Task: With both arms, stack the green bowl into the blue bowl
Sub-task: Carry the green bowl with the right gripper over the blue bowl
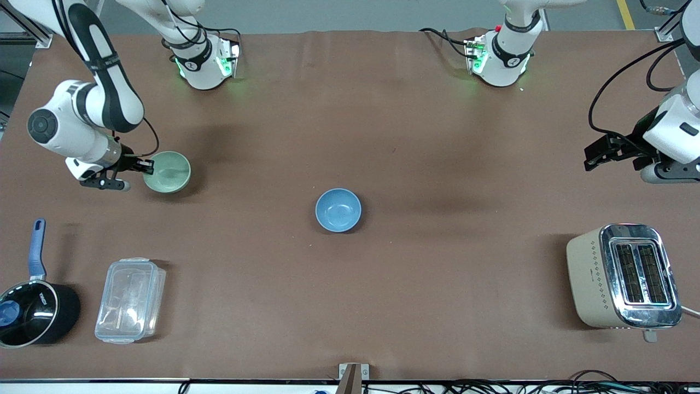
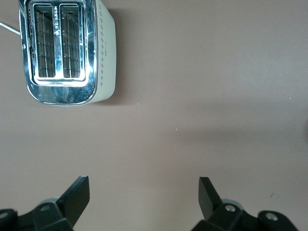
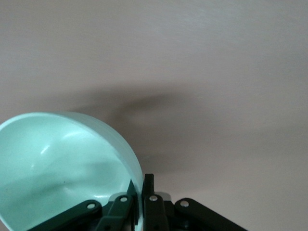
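The pale green bowl (image 1: pixel 168 172) hangs above the brown table toward the right arm's end. My right gripper (image 1: pixel 146 166) is shut on its rim, one finger inside the bowl (image 3: pixel 57 163) and one outside; in the right wrist view the gripper (image 3: pixel 140 185) pinches the wall. The sky-blue bowl (image 1: pixel 338 209) stands empty near the table's middle, nearer the front camera than the green bowl. My left gripper (image 1: pixel 593 155) waits open above the left arm's end of the table, and in the left wrist view the gripper (image 2: pixel 143 190) has only bare table between its fingers.
A cream toaster (image 1: pixel 623 276) stands near the front edge at the left arm's end, seen too as the toaster (image 2: pixel 67 50). A clear plastic lidded box (image 1: pixel 130 300) and a black saucepan with a blue handle (image 1: pixel 30 306) lie near the front edge at the right arm's end.
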`<state>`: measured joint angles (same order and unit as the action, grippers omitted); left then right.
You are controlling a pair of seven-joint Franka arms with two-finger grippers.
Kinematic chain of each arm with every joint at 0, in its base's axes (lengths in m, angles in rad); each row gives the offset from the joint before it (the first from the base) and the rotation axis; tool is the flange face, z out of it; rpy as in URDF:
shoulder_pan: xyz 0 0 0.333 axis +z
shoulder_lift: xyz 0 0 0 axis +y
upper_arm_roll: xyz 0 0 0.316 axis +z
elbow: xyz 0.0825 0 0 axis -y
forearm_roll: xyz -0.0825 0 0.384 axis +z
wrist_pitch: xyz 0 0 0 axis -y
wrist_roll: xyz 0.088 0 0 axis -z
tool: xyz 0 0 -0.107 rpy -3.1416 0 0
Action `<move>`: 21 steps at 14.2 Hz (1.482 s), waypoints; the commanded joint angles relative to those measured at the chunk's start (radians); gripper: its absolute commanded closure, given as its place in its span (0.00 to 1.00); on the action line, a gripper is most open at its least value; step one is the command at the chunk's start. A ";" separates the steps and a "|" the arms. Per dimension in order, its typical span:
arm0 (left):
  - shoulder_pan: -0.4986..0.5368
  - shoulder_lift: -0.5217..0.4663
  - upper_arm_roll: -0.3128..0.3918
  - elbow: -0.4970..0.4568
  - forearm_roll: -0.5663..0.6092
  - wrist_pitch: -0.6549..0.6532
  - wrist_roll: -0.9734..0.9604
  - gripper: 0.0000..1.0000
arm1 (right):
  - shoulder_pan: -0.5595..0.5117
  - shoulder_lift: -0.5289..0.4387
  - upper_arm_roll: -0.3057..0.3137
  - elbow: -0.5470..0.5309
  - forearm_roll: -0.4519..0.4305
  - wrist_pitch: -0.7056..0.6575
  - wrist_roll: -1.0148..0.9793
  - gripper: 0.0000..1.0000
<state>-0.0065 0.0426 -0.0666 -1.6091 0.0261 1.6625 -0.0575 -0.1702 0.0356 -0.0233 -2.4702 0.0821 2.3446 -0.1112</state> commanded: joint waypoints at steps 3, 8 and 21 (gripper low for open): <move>0.013 -0.010 0.002 -0.003 -0.014 -0.001 0.022 0.00 | 0.171 -0.071 0.005 0.120 0.328 -0.185 0.025 1.00; 0.020 -0.010 0.011 0.000 -0.003 -0.001 0.022 0.00 | 0.461 0.077 0.003 0.287 0.453 -0.055 0.354 1.00; 0.026 -0.004 0.011 -0.003 -0.003 0.002 0.024 0.00 | 0.771 0.411 0.003 0.539 0.455 0.153 0.745 1.00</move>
<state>0.0189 0.0428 -0.0569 -1.6093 0.0261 1.6625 -0.0569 0.5856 0.4242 -0.0086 -1.9649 0.5160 2.4940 0.6078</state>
